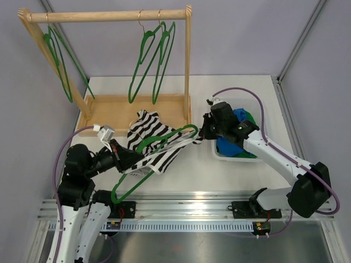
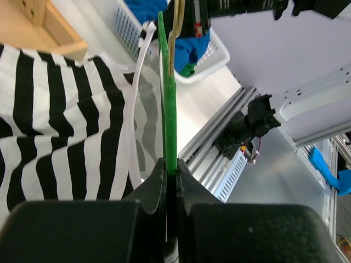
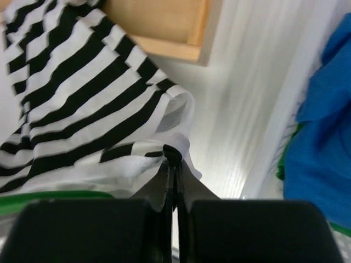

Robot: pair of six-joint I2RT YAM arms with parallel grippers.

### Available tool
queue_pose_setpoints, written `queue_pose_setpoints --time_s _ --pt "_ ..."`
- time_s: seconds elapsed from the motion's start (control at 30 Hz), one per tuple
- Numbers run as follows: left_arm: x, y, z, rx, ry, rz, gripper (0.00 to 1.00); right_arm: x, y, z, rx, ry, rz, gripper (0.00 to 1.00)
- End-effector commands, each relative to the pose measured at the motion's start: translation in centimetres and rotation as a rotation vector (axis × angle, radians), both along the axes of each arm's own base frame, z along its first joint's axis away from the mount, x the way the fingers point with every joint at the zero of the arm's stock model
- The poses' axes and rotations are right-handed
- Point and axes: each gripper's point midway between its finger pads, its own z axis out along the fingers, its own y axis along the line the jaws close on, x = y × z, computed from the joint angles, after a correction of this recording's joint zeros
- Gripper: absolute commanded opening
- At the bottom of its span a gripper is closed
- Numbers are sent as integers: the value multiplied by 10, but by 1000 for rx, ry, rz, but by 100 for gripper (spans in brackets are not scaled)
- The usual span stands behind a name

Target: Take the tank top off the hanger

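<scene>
A black-and-white striped tank top (image 1: 152,141) hangs on a green hanger (image 1: 164,139) held above the table's middle. My left gripper (image 1: 127,160) is shut on the hanger's green bar (image 2: 167,115), with the striped cloth (image 2: 49,126) to its right. My right gripper (image 1: 202,134) is shut on a bunched edge of the tank top (image 3: 82,104) at its right side; the pinched fold (image 3: 173,153) sits at the fingertips. The hanger's hook curls near the left gripper.
A wooden rack (image 1: 109,16) with several green hangers (image 1: 153,60) stands at the back on a wooden base (image 1: 115,107). A white basket (image 1: 219,153) with blue and green clothes (image 1: 238,145) sits under the right arm. Metal rail along the near edge (image 1: 186,211).
</scene>
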Motion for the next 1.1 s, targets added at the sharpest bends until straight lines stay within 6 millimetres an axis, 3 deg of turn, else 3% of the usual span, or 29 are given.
queue_pose_setpoints --time_s 0.0,0.2,0.33,0.37,0.43,0.53,0.67,0.83,0.97,1.07 --pt "-10 0 70 -76 -277 -4 0 -15 21 32 185 -45 123 0" --pt "-17 12 129 -112 -546 92 0 -52 48 69 412 -45 309 0" --pt "-29 20 183 -167 -753 134 0 -69 63 72 498 7 412 0" --pt "-34 22 205 -186 -822 145 0 -74 67 72 523 27 444 0" --pt "-34 24 227 -202 -872 161 0 -75 70 69 535 47 454 0" --pt "-39 31 271 -244 -988 211 0 -76 70 53 524 77 440 0" --pt "-34 63 322 -329 -1129 435 0 -80 62 14 448 138 402 0" --pt "-16 88 354 -359 -1192 606 0 -89 47 -30 371 207 357 0" --pt "-13 102 373 -421 -1256 696 0 -99 41 -47 359 245 352 0" --pt "-13 108 378 -427 -1289 733 0 -104 36 -46 355 238 350 0"
